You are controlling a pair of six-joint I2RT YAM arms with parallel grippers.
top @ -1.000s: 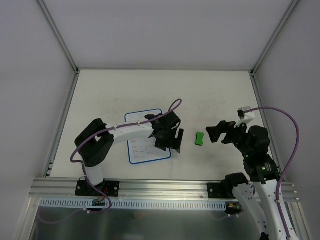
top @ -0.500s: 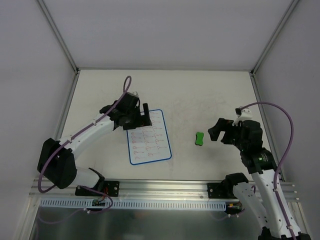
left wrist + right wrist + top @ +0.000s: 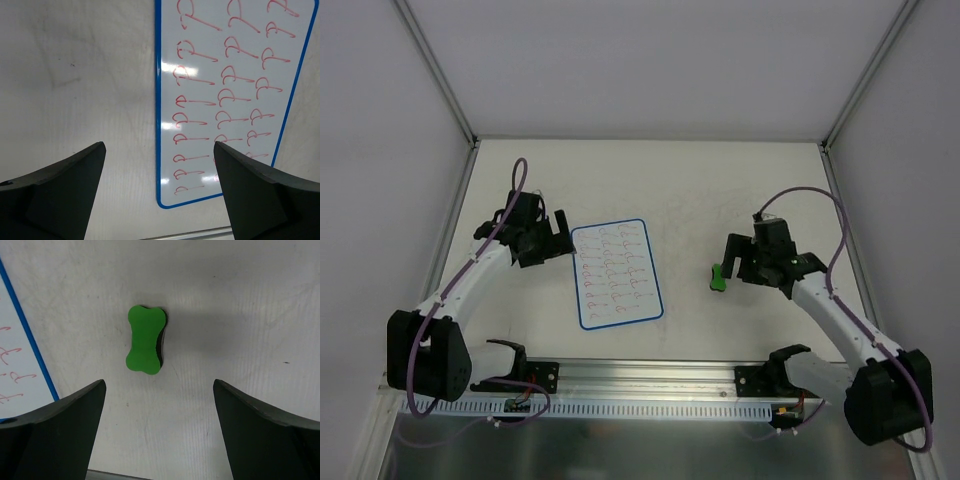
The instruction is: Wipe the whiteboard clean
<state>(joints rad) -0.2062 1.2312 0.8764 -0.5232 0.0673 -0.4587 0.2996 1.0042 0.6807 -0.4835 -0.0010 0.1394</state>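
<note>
while left gripper [image 3: 556,238] hangs spread wide, whiteboard [image 3: 617,273] just beside it, untouched

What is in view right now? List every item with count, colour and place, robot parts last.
whiteboard: 1, white with a blue border and rows of red marks, flat on the table left of centre
eraser: 1, green, bone-shaped, on the table to the right of the whiteboard
table: 1, off-white and scuffed, under everything
rail: 1, silver metal, along the table's near edge
cables: 2, purple, one looping along each arm
left arm: 1, white and black, left of the whiteboard, jaws open over bare table beside the board's edge
right arm: 1, white and black, on the right side, jaws open over the eraser without gripping it
</note>
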